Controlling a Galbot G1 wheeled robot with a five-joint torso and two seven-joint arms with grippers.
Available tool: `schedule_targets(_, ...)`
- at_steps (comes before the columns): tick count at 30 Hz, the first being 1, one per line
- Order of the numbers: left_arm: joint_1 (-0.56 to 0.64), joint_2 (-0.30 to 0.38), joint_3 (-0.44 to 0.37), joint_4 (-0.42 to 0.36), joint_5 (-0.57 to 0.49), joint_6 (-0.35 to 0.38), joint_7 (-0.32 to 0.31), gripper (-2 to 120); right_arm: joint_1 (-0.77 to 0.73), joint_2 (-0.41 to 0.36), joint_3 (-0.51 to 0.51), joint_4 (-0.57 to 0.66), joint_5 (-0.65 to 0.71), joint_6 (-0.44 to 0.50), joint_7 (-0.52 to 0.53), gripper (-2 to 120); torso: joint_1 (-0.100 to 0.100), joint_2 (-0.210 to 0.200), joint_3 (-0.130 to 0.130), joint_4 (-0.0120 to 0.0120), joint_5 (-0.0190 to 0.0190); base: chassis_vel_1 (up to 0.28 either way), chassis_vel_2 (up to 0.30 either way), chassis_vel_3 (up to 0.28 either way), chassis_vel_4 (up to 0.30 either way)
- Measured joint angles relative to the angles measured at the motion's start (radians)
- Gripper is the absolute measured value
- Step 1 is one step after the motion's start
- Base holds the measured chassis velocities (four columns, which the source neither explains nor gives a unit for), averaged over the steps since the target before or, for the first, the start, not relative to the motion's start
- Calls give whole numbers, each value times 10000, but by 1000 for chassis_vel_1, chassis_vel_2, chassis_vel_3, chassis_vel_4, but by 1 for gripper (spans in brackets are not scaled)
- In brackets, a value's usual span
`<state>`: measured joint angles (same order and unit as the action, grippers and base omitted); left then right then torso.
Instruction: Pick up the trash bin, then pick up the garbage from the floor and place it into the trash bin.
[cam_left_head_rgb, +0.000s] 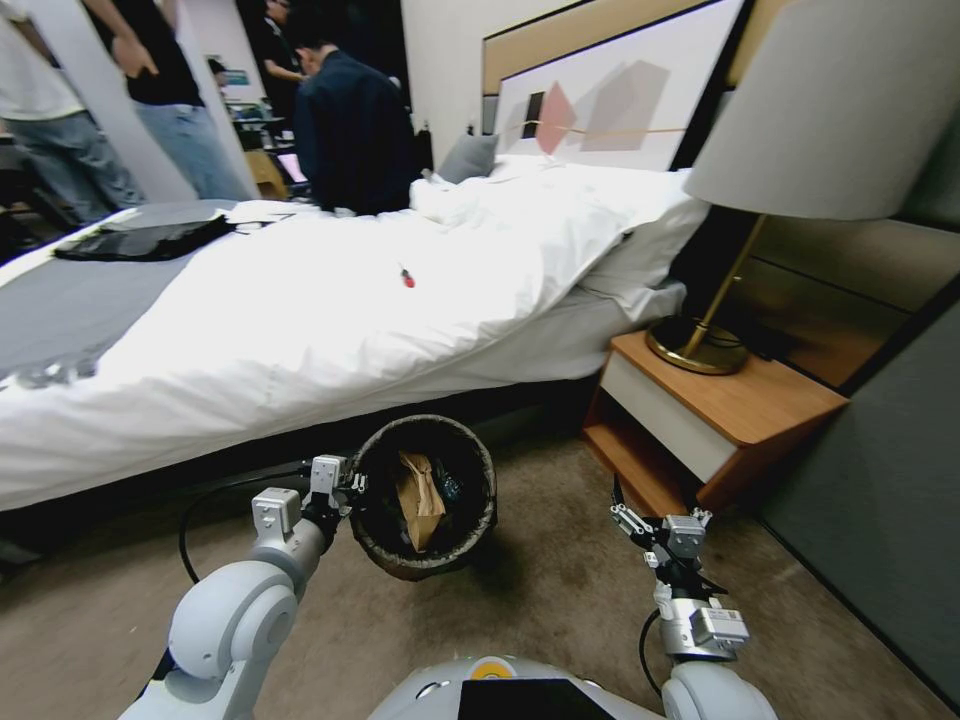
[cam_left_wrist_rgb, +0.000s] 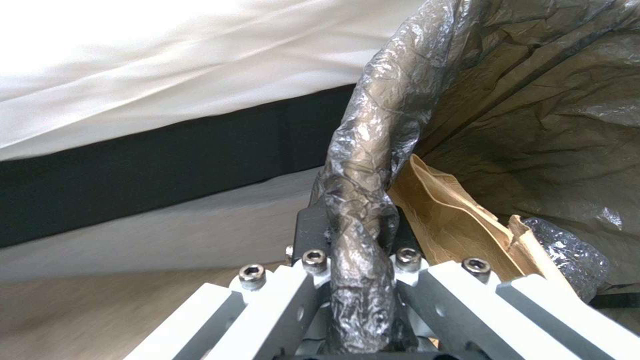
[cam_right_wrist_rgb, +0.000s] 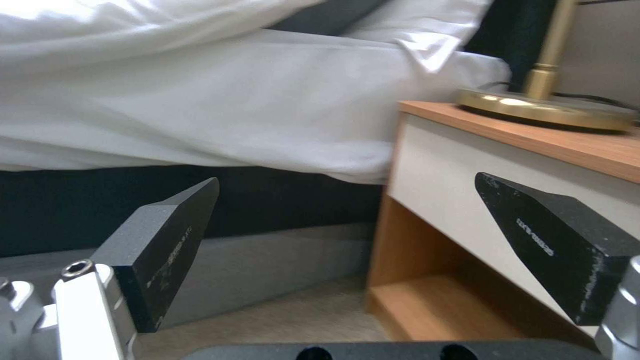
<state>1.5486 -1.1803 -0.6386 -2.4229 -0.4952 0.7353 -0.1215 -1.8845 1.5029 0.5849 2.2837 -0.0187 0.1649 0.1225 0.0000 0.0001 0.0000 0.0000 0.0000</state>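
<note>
— Gripping the trash bin (cam_left_head_rgb: 425, 497) by its bag-wrapped rim, left gripper (cam_left_wrist_rgb: 357, 280) clamped tight; bin raised, tilted, above the floor (cam_left_head_rgb: 540, 590) beside the bed (cam_left_head_rgb: 300, 300).
— Handling?
— Probably light, stiff-walled; slippery liner, so pinch rim firmly.
— Contents?
— 1 brown paper bag (cam_left_head_rgb: 418, 500), plus shiny wrapper (cam_left_wrist_rgb: 567, 255).
— Right gripper (cam_right_wrist_rgb: 373, 250)?
— Spread wide, holding nothing, near the nightstand (cam_left_head_rgb: 720, 410).

Round trash bin (cam_left_head_rgb: 425, 497), dark crinkled liner folded over rim, tilted toward camera above beige carpet floor (cam_left_head_rgb: 540, 610); inside, creased brown paper bag (cam_left_head_rgb: 418, 497) (plus shiny crumpled wrapper (cam_left_wrist_rgb: 567, 257)).
</note>
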Motion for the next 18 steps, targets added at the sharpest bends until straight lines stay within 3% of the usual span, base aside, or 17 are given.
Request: schedule_targets(18, 9, 7, -20, -45, -12, 0, 0, 1, -5, -41, 5, -23, 34, -29, 0, 100, 0, 0, 0, -1, 0, 82, 79, 77, 74)
